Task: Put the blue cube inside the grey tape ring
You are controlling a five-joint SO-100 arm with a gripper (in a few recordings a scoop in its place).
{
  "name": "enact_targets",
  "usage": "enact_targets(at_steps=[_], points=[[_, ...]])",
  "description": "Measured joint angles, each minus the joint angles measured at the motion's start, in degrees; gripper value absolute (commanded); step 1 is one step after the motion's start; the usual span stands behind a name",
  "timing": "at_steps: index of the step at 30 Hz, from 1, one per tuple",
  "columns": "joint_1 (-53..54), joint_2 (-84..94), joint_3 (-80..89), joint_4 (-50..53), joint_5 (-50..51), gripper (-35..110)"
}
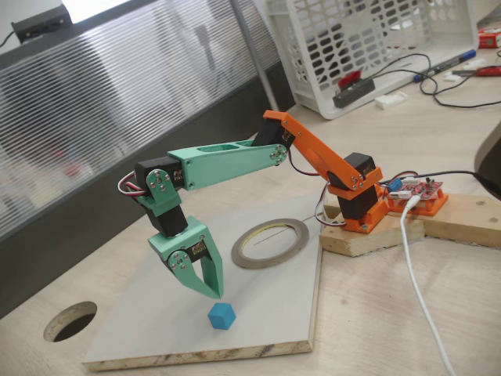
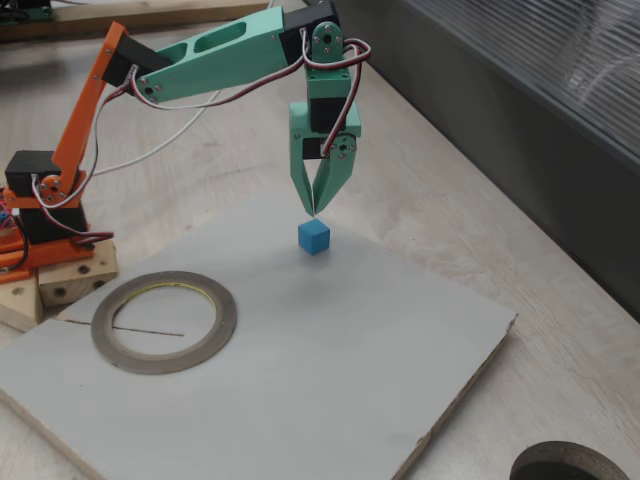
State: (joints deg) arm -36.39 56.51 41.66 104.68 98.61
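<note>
The blue cube (image 1: 221, 316) sits free on the pale board (image 1: 274, 313), low and centre in one fixed view and just above centre in the other. The gripper (image 1: 210, 294) hangs directly over it, pointing down, its tips just above the cube's top face and not touching it. In the view from the front the tips (image 2: 314, 212) stand almost straight over the cube (image 2: 314, 236); in the side view they lie a little up and left of it, so the cube is below and slightly toward the near edge of the board. The fingers look drawn nearly together at the tips, with only a thin slit between them, and they hold nothing. My guess is they would need to spread before dropping around the cube.

The grey tape ring (image 1: 270, 243) lies flat on the same board, well apart from the cube, toward the arm's orange base (image 1: 362, 205); in the front view it is at lower left (image 2: 164, 321). Its centre is bare.

The inner faces of the fingers are hard to make out. A round hole in the table (image 1: 70, 321) is cut off at the bottom right of the front view.
</note>
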Motion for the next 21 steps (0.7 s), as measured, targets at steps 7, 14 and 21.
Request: enact_targets(at_steps=[7,14,21], points=[[0.18,0.00,0.00,0.00,0.00,1],[-0.44,-0.18,0.00,0.00,0.00,1],[-0.18,-0.26,0.00,0.00,0.00,0]])
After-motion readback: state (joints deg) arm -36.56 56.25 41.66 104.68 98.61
